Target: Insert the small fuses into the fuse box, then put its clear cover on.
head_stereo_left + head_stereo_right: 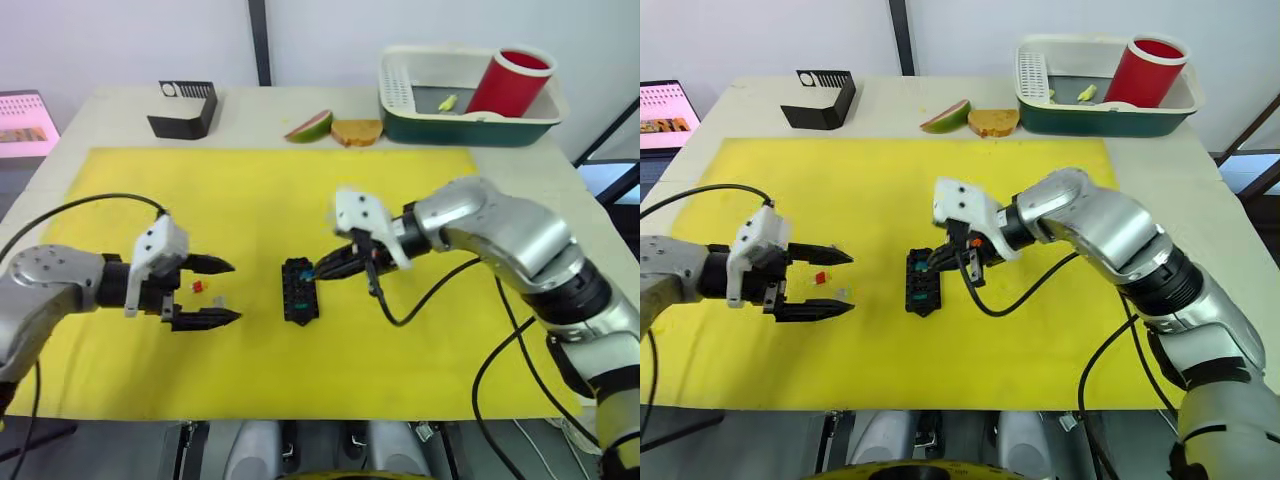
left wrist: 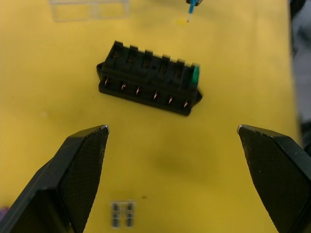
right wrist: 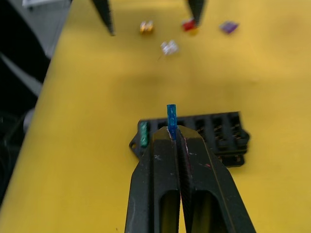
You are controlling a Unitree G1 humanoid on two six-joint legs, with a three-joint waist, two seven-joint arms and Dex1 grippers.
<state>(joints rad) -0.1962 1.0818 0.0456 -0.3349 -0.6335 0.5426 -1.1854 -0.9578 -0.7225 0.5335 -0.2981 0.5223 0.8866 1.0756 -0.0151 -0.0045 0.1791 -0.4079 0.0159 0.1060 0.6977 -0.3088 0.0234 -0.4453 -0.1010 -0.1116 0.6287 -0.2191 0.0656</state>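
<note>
The black fuse box (image 1: 300,290) lies mid-mat, with one green fuse (image 2: 195,74) seated in an end slot. My right gripper (image 1: 320,275) hovers just over the box's far end, shut on a blue fuse (image 3: 171,118) that sticks out past its fingertips. My left gripper (image 1: 235,291) stands open to the left of the box. A red fuse (image 1: 197,287) and a clear fuse (image 1: 218,298) lie between its fingers. Yellow (image 3: 146,26) and purple (image 3: 227,26) fuses lie close by. The clear cover (image 2: 90,8) lies on the mat beyond the box.
A yellow mat (image 1: 120,180) covers the table. At the back stand a black angled stand (image 1: 183,108), a fruit slice (image 1: 310,126), a piece of bread (image 1: 357,131) and a green-and-white basket (image 1: 460,125) holding a red cup (image 1: 510,80).
</note>
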